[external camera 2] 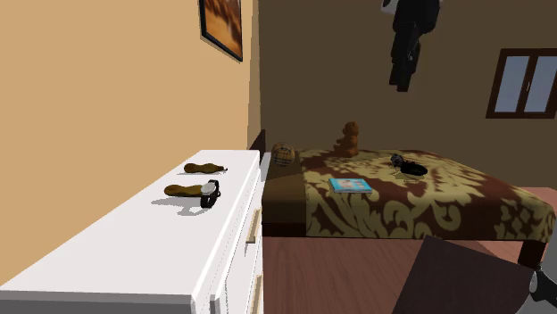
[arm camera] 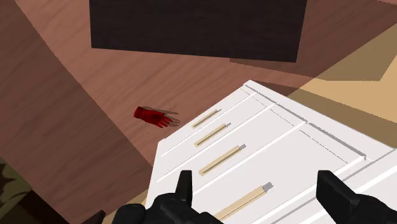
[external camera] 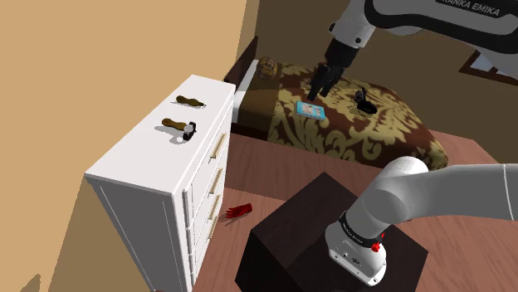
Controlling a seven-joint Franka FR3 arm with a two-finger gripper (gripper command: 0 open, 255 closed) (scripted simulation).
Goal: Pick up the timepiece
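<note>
White dresser (external camera: 158,162), patterned bed (external camera: 390,133), red glove (external camera: 238,211)

dresser (external camera: 149,162): white
bedspread (external camera: 373,137): brown, tan floral pattern
glove (external camera: 238,211): red
watch (external camera: 180,128): black strap, light grey face
wall (external camera: 100,66): tan

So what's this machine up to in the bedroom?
A white robot arm is meant to pick up the watch lying on top of the white dresser. It holds nothing yet: its black tool hangs open, high in the air and well apart from the watch. A brown thing lies further along the dresser top.
</note>
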